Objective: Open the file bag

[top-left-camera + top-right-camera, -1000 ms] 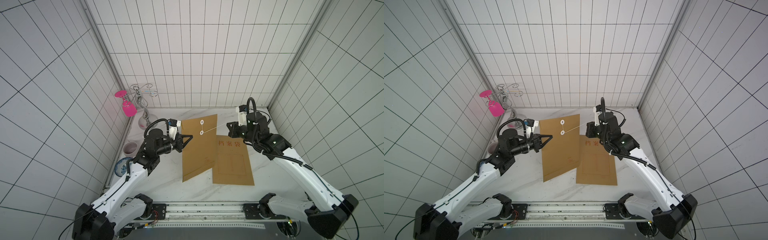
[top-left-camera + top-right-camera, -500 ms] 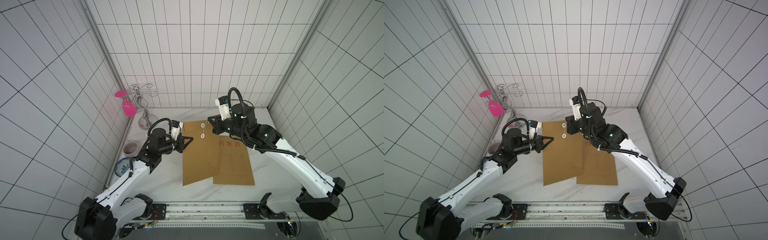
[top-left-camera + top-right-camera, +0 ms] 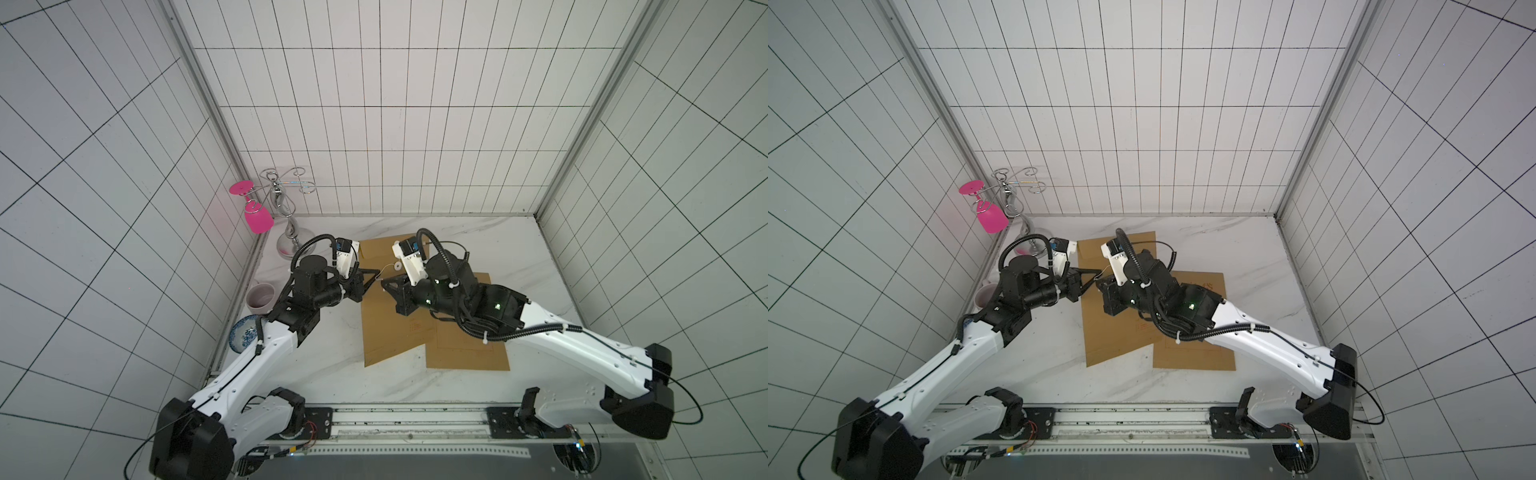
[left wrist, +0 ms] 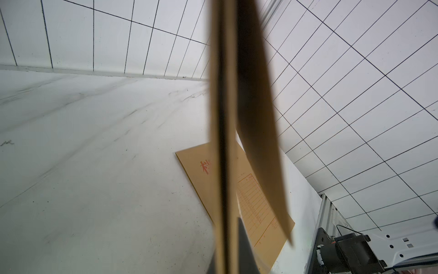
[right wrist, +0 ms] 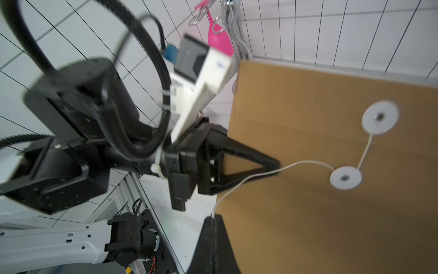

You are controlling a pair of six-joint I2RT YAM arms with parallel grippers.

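- Left gripper (image 5: 276, 166) closed on bag (image 3: 388, 328) left edge; bag lifted off table (image 3: 324, 365).
- Right gripper (image 5: 213, 219) pinched tight on string (image 5: 296, 163) from lower disc (image 5: 345, 178).
- Second bag (image 3: 469, 349) flat, mid-table, partly under bag.

In the left wrist view the brown kraft-paper file bag (image 4: 228, 142) shows edge-on, blurred and cut off at both ends, hiding part of the red print on the flat brown paper envelope (image 4: 196, 166) behind it. The file bag's thin white string (image 5: 305, 162) ends hidden inside the pinched black right gripper (image 5: 213, 218), itself cut off.
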